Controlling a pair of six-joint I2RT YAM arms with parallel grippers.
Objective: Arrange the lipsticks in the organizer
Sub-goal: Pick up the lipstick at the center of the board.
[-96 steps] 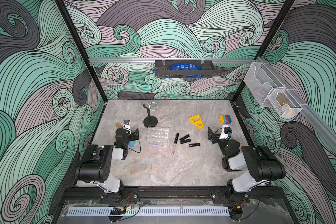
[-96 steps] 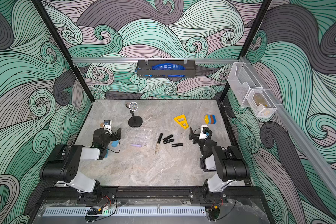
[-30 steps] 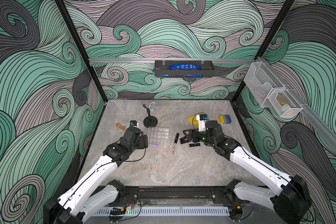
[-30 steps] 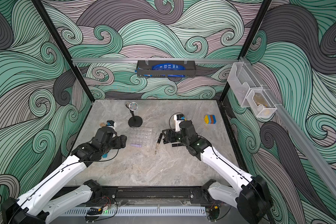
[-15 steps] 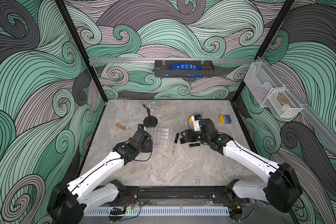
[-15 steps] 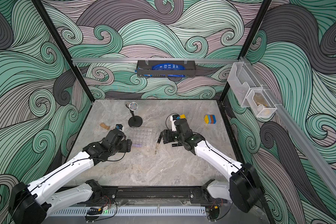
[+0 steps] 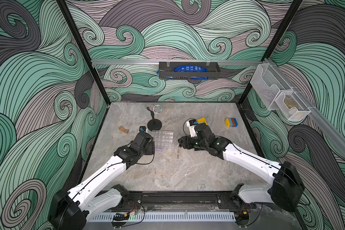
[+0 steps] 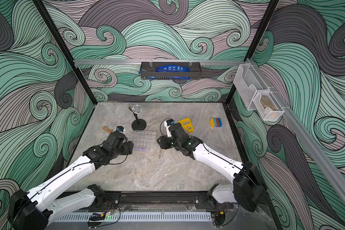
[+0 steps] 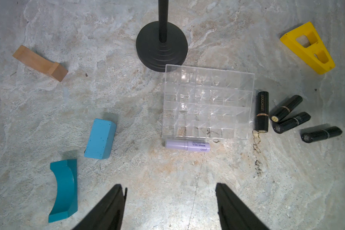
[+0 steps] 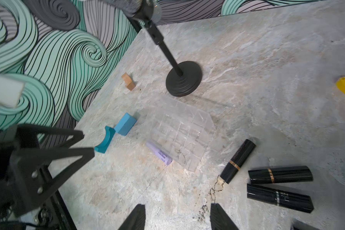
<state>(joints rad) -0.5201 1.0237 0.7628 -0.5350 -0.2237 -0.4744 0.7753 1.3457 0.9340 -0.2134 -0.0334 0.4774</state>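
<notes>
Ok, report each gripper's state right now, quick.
Left gripper: open, holding nothing.
Right gripper: open, holding nothing.

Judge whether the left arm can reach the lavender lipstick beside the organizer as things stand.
Probably yes. The left gripper is open and the lavender lipstick lies on bare table just ahead of it, nothing between. It lies close along the organizer wall, which may crowd one finger.

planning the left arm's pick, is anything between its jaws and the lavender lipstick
Nothing. In the left wrist view only bare tabletop lies between the jaws of the left gripper and the lavender lipstick, which rests beside the organizer.
</notes>
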